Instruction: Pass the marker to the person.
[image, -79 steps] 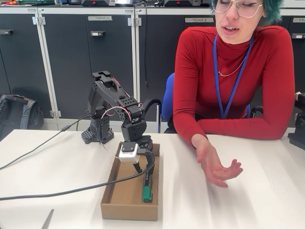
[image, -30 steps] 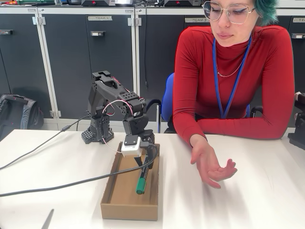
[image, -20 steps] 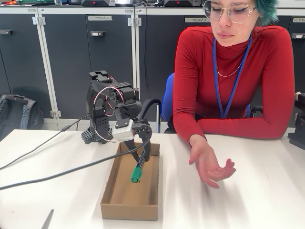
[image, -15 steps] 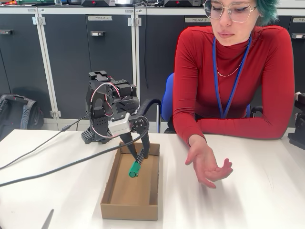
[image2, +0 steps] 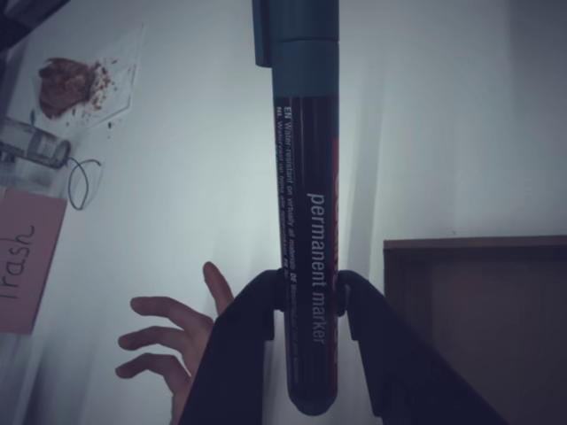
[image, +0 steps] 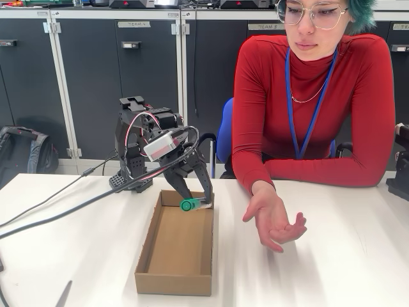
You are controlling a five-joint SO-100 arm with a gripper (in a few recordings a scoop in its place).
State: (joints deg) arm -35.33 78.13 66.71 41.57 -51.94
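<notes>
Fixed view, left to right: cable is seen running across the white table to the arm; a dark bag sits on the floor by the cabinets. Cardboard box sits open on the table, nothing seen inside it. Gripper is held above the box's far end, jaws clamped on the marker. Marker is off the box floor, long axis roughly along the camera's line of sight, green end facing the camera, so the barrel is mostly hidden. To the right, the person is seated behind the table, one forearm laid along the edge, hand held palm-up just right of the box, near the marker but not touching it. Wrist view: a pink note marked "Trash" and a clear container are seen at left; hand shows lower left, fingers spread; marker runs vertically up the frame, cap at top, black barrel pinched between both fingers near its lower end; box corner at right.
</notes>
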